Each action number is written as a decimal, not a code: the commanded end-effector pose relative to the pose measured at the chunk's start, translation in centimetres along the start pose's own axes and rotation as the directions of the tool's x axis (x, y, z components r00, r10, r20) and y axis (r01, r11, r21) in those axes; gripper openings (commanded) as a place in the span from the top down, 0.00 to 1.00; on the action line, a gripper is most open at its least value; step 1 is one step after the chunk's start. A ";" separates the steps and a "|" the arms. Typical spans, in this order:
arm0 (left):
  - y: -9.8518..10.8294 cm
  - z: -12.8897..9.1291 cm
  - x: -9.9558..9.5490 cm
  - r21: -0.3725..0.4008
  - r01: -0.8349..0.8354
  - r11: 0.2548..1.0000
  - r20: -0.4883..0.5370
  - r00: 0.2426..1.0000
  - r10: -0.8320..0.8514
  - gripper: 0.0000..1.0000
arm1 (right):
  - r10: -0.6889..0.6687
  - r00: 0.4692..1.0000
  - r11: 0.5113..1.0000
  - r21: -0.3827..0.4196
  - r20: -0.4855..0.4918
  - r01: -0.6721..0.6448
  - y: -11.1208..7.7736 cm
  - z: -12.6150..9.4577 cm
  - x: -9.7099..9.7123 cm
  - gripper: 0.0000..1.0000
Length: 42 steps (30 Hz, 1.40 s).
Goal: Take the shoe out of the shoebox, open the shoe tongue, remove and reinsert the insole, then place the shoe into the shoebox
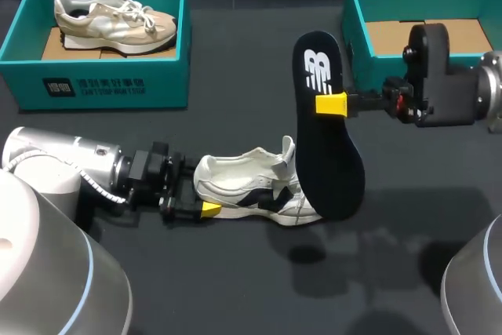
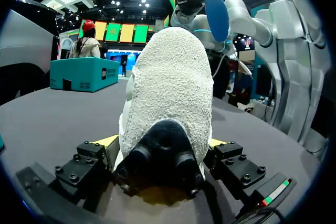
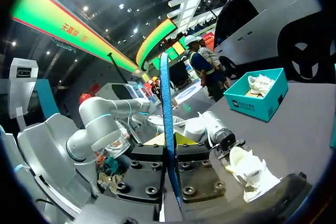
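Left tool clamps the shoe heel; right tool pinches the raised insole

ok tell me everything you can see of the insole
The insole is dark navy and thin, with a white logo near its narrower upper end. It hangs upright in the air, wide end down, out of the white shoe. The right pincer is shut on its edge just below the logo; the right wrist view shows it edge-on as a slim blue strip clamped from both sides. Its lower end overlaps the shoe's front in the head view; contact cannot be told.
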<state>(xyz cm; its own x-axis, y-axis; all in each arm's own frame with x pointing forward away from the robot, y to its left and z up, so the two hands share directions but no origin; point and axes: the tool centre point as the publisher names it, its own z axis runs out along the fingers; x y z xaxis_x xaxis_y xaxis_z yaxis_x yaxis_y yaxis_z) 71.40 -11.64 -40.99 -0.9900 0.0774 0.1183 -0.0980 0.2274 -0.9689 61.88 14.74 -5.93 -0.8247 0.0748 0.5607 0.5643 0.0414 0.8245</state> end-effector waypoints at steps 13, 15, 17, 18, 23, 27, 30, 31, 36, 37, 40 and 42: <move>-1.3 -1.3 1.3 -0.113 -0.051 0.992 -0.019 0.999 0.050 0.00 | 0.001 1.000 1.000 0.001 -0.001 -0.001 0.1 0.3 -0.2 1.00; -1.2 -1.8 1.5 -0.144 -0.052 0.988 -0.021 0.999 0.050 0.00 | 0.001 1.000 1.000 0.001 -0.001 -0.001 0.1 0.3 -0.2 1.00; -1.3 -2.6 1.7 -0.219 -0.041 0.975 -0.019 0.999 0.038 0.00 | 0.001 1.000 1.000 0.001 -0.001 -0.001 0.1 0.3 -0.2 1.00; -1.3 -3.0 1.7 -0.240 -0.018 0.971 -0.017 1.000 0.014 0.00 | 0.001 1.000 1.000 0.001 -0.001 -0.001 0.1 0.3 -0.2 1.00; -1.5 -5.3 1.4 -0.491 0.036 0.870 -0.021 0.998 -0.053 0.00 | 0.001 1.000 1.000 0.001 -0.001 -0.001 0.1 0.3 -0.2 1.00; -1.8 -5.9 1.2 -0.536 0.010 0.844 -0.027 0.999 -0.029 0.00 | 0.001 1.000 1.000 0.001 -0.001 -0.001 0.1 0.3 -0.2 1.00; -1.8 -5.9 1.2 -0.536 0.010 0.844 -0.027 0.999 -0.029 0.00 | 0.001 1.000 1.000 0.001 -0.001 -0.001 0.1 0.3 -0.2 1.00; -1.8 -5.9 1.2 -0.536 0.010 0.844 -0.027 0.999 -0.029 0.00 | 0.001 1.000 1.000 0.001 -0.001 -0.001 0.1 0.3 -0.2 1.00; -1.8 -5.9 1.2 -0.536 0.010 0.844 -0.027 0.999 -0.029 0.00 | 0.001 1.000 1.000 0.001 -0.001 -0.001 0.1 0.3 -0.2 1.00; -1.8 -5.9 1.2 -0.536 0.010 0.844 -0.027 0.999 -0.029 0.00 | 0.001 1.000 1.000 0.001 -0.001 -0.001 0.1 0.3 -0.2 1.00; -1.8 -5.9 1.2 -0.536 0.010 0.844 -0.027 0.999 -0.029 0.00 | 0.001 1.000 1.000 0.001 -0.001 -0.001 0.1 0.3 -0.2 1.00; -2.0 -5.6 1.0 -0.567 0.027 0.823 -0.013 0.999 -0.041 0.00 | 0.001 1.000 1.000 0.001 -0.001 -0.001 0.1 0.3 -0.2 1.00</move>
<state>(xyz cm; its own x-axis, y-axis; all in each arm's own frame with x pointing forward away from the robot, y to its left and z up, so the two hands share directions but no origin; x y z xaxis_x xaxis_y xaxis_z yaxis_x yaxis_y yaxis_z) 71.03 -6.17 -37.77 -0.9836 0.0947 0.1534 -0.0407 0.7120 -0.7010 61.99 14.80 -5.95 -0.8245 0.0737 0.5610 0.5646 0.0418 0.8243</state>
